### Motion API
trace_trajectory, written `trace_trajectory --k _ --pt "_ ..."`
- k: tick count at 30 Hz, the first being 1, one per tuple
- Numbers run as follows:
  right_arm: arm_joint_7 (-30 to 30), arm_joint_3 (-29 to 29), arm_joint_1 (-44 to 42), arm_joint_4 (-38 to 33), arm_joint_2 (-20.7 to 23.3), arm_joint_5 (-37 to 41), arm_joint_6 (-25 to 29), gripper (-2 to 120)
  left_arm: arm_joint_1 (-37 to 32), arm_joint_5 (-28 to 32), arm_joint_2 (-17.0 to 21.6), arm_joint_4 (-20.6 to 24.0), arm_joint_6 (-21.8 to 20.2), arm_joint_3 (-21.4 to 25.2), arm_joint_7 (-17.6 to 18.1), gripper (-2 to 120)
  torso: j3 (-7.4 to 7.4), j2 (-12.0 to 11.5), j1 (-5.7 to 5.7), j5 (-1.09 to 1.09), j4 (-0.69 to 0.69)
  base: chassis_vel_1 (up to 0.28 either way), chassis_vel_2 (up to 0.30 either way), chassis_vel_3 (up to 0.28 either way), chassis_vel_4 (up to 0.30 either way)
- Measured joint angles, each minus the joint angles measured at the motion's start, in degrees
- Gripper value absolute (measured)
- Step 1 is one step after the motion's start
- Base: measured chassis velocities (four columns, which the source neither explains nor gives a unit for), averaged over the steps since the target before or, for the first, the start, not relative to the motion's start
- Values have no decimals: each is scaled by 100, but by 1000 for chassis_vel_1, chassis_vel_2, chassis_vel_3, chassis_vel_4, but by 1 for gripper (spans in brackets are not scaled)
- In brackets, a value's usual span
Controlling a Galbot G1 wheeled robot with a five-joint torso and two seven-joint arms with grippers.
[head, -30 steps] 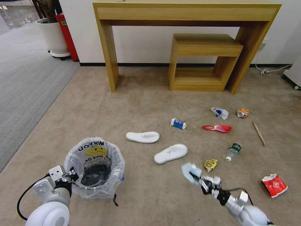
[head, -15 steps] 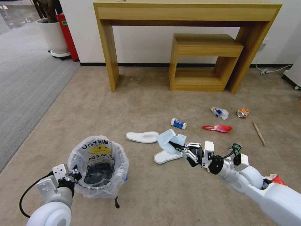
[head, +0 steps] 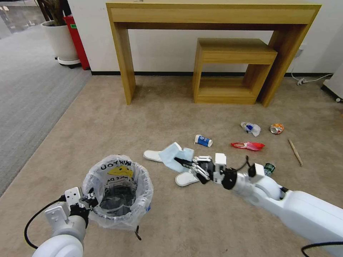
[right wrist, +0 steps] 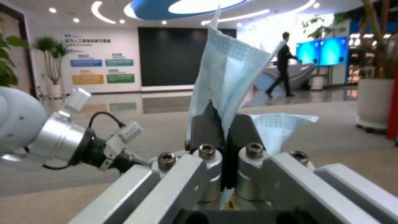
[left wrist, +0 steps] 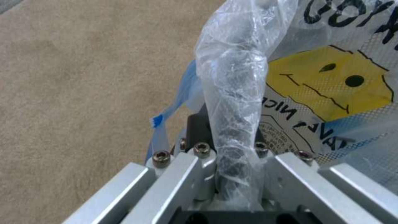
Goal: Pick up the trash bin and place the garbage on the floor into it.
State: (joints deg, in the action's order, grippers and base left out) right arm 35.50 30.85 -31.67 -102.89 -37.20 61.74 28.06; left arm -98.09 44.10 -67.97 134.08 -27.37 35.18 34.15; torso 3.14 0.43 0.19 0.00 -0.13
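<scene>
The trash bin [head: 118, 192], dark with a clear printed bag, is held just off the beige floor [head: 107, 121]. My left gripper [head: 89, 200] is shut on its bag-covered rim [left wrist: 232, 118]. My right gripper [head: 183, 162] is shut on a blue face mask [head: 172, 155], held above the floor just right of the bin; the right wrist view shows the mask [right wrist: 226, 71] pinched between the jaws. Two white slippers [head: 152, 156] [head: 185, 179] lie partly hidden under the mask and gripper. A paper cup [head: 203, 140], a red wrapper [head: 247, 145], a crushed can [head: 277, 128] and a stick [head: 295, 151] lie farther right.
A tall wooden table [head: 214, 14] with a smaller one [head: 232, 67] nested under it stands against the far wall. A white plant pot [head: 60, 43] and a red object [head: 76, 39] are at the back left beside grey ribbed carpet [head: 28, 96]. A cable [head: 311, 80] lies at the right.
My right gripper has swung up and to the left with the mask, from the front right of the floor to over the slippers. The bin and my left gripper have shifted slightly right.
</scene>
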Motion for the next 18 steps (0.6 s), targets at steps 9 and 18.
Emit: trace_trajectory --k 9,18 --pt "-94 964 465 473 -704 -37 18 0 -182 -68 -21 165 -1 31 -60 1 0 0 0 -1 0 0 0 0 0" --pt "-185 1799 1192 1031 -1390 -51 15 0 -490 -63 3 463 2 180 -63 1 0 0 0 0 0 0 0 0 0"
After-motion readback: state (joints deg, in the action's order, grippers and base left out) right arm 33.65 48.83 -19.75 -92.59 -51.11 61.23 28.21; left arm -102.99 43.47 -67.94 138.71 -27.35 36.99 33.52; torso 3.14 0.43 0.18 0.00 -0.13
